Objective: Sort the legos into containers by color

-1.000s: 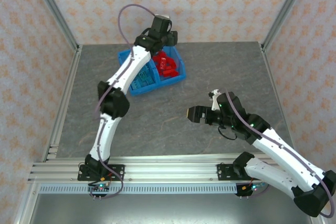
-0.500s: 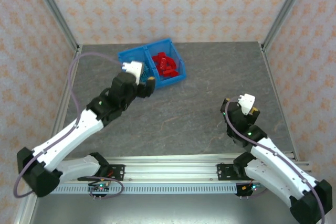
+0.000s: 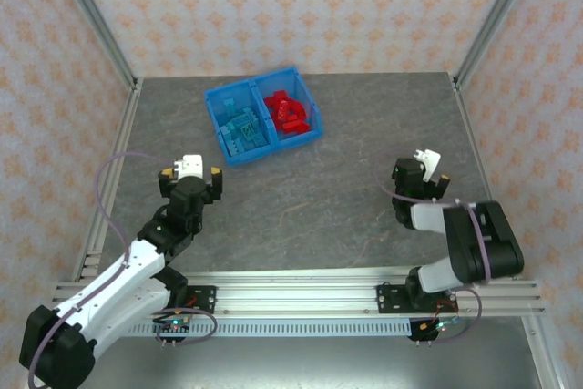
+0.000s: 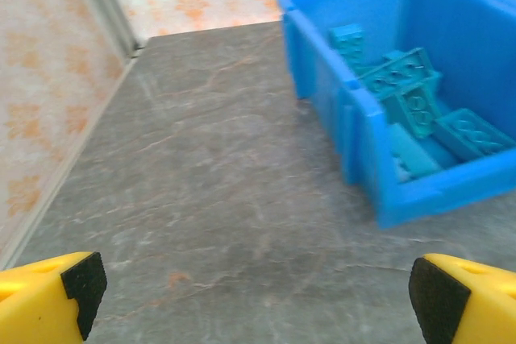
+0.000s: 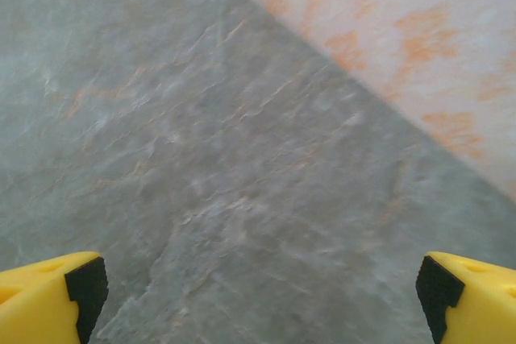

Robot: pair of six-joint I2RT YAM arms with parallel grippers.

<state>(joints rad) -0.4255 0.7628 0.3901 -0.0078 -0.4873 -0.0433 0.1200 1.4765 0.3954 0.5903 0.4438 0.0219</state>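
Note:
A blue bin (image 3: 223,147) with two compartments split by a divider sits at the back of the table. Its left compartment holds several light blue legos (image 3: 244,132), its right one several red legos (image 3: 288,114). The left wrist view shows that bin (image 4: 367,147) with the light blue legos (image 4: 411,102) inside. My left gripper (image 3: 190,173) hangs open and empty at the near left, well short of the bin; its fingertips (image 4: 76,283) stand far apart. Low at the right, my right gripper (image 3: 421,178) is open with nothing between its fingers (image 5: 76,283).
Patterned walls with metal posts (image 3: 96,20) close the table on three sides. A metal rail (image 3: 301,284) runs along the near edge, carrying both arm bases. In the right wrist view the right wall (image 5: 403,46) is close by.
The left arm has drawn back from over the bin to the near left, its gripper opening wide. The right arm has folded back toward its base on the right.

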